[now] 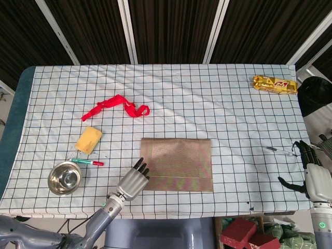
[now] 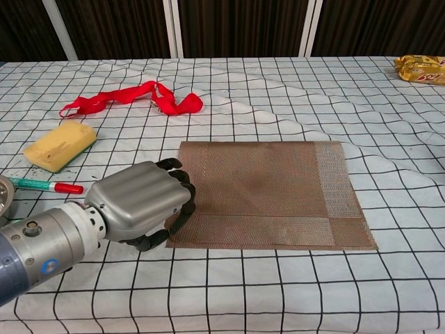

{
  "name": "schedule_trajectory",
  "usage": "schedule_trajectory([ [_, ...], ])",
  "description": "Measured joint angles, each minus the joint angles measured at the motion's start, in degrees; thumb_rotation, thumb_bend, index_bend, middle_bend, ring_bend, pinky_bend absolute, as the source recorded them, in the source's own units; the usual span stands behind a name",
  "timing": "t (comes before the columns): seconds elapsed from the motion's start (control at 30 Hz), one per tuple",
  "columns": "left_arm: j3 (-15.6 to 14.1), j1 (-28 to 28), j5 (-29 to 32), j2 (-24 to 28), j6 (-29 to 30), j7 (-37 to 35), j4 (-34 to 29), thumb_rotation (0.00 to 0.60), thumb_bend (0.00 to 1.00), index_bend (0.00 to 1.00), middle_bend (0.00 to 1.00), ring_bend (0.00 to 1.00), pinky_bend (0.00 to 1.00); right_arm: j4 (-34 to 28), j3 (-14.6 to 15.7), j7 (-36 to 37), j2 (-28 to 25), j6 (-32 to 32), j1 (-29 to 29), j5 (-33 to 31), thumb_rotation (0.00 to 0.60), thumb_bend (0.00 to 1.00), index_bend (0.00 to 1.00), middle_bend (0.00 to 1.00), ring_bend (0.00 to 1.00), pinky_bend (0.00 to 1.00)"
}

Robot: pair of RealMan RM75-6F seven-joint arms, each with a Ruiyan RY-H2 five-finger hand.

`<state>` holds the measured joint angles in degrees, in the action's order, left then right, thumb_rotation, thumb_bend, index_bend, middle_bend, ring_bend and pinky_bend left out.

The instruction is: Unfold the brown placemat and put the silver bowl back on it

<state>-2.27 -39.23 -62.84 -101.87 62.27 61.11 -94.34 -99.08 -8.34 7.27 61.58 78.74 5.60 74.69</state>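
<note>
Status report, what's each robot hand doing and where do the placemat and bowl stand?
Left robot hand at folded brown placemat near-left corner, fingers curled at its edge. Right robot hand idle off table. Silver bowl unobstructed, far left.

The folded brown woven placemat (image 1: 177,165) lies flat on the white black-checked tablecloth (image 1: 207,104). The left hand (image 1: 134,182) sits at the placemat's near-left corner, fingertips reaching its edge. Left of the placemat: a round silver metal bowl (image 1: 65,177), a red-and-green marker pen (image 1: 87,162), a yellow sponge block (image 1: 88,140). The right hand (image 1: 313,175) hovers well right of the placemat, fingers spread, empty.
</note>
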Motion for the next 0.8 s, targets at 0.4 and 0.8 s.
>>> schedule_trajectory([
  [0.4,-0.8,0.5,-1.3,3.9,2.4,0.2,-4.2,0.6,0.47,0.6,0.24,0.12,0.06,0.1,0.1,0.3,-0.1,0.1,0.0,0.4,0.6,0.1,0.03,0.0,0.0,0.16],
  [0.8,-6.2,4.4,-6.2,12.8,6.2,-3.8,-11.1,0.6,0.47,0.6,0.24,0.12,0.06,0.1,0.2,0.1,0.0,0.4,-0.1,0.6,0.6,0.1,0.03,0.0,0.0,0.16],
])
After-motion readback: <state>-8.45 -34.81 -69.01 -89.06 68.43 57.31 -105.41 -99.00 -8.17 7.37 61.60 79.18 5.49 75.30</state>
